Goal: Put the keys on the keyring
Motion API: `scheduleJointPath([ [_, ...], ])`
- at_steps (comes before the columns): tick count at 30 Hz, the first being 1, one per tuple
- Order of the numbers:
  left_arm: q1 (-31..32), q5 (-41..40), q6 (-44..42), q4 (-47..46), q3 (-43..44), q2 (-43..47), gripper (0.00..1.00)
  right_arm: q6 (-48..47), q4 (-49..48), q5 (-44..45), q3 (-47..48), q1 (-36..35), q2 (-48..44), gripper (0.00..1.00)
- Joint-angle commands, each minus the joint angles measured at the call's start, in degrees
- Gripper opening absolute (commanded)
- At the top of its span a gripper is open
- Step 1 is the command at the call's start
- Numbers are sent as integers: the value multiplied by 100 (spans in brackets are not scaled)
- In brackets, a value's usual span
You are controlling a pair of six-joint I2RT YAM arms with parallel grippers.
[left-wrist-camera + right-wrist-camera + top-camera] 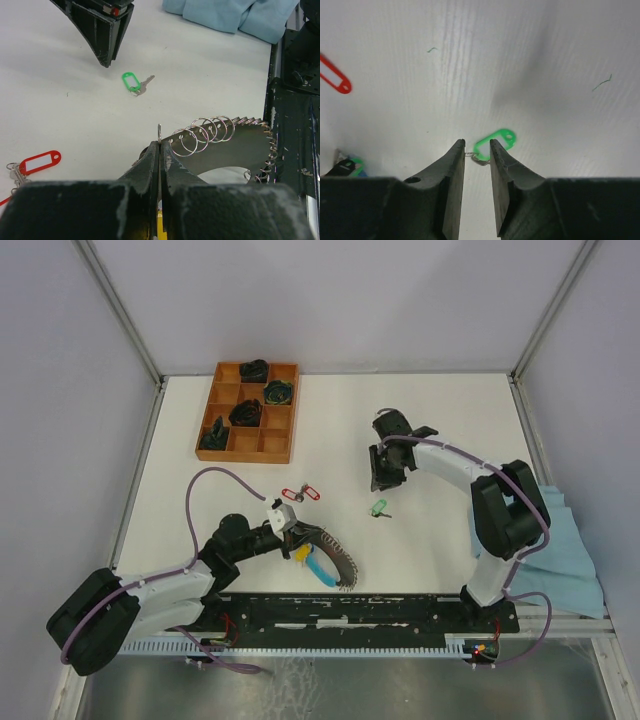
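At the far left of the desk (440,430) a wooden compartment tray (228,392) holds a few dark objects in its cells. Nearer the front, the left arm lies low along the desk and reaches rightward. Its left hand (287,525) has its fingers pressed together on a thin silver ring seen edge-on at the end of the keyring (343,564). In the left wrist view that ring stands up from between the closed tips of the left hand (159,145), and the keyring (207,134) lies just to the right, its silver loops fanned along a dark curved band. From above, a light-blue sleeve (320,569) and a small yellow piece (300,553) lie against the keyring on the desk. Just beyond the left hand, two red-tagged keys (303,494) lie loose on the desk; one red tag (39,162) shows at the left edge of the left wrist view. Further right lies a green-tagged key (379,508), apart from the keyring, its green tag (130,81) flat on the white surface with the silver blade pointing away. The right hand (383,478) hangs just beyond that key with its fingers a narrow gap apart and nothing between them; in its own view the right hand (477,145) points at the green tag (496,141). A light-blue cloth (568,552) is bunched at the desk's right edge.
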State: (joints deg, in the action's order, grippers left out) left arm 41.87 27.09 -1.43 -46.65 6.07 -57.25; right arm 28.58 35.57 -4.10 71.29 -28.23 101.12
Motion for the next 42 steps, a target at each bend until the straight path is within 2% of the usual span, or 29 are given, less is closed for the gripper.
scheduleJointPath([
  [1, -3, -36, -204, -293, 121, 101, 3, -845, -6, 13, 129, 139, 337, 34],
  [8, -3, -20, -217, -310, 123, 91, 3, -942, 199, 68, -175, 165, 487, 34],
  [20, -3, 16, -223, -344, 132, 50, 3, -413, 298, -653, -1350, 4, -383, 33],
  [26, -3, 32, -226, -332, 132, 69, 3, -1385, 523, -929, -1065, -68, -933, 36],
  [29, -8, 12, -233, -310, 124, 100, 3, -1764, 716, -986, -806, -92, -961, 40],
  [33, -2, -2, -243, -301, 126, 102, 3, -2111, 734, -1159, -718, -442, -912, 42],
  [36, -3, -2, -244, -305, 122, 84, 3, -2292, 704, -973, -735, -739, -873, 44],
  [42, -3, -9, -246, -305, 123, 69, 3, -2486, 643, 16, -744, -1320, -833, 44],
])
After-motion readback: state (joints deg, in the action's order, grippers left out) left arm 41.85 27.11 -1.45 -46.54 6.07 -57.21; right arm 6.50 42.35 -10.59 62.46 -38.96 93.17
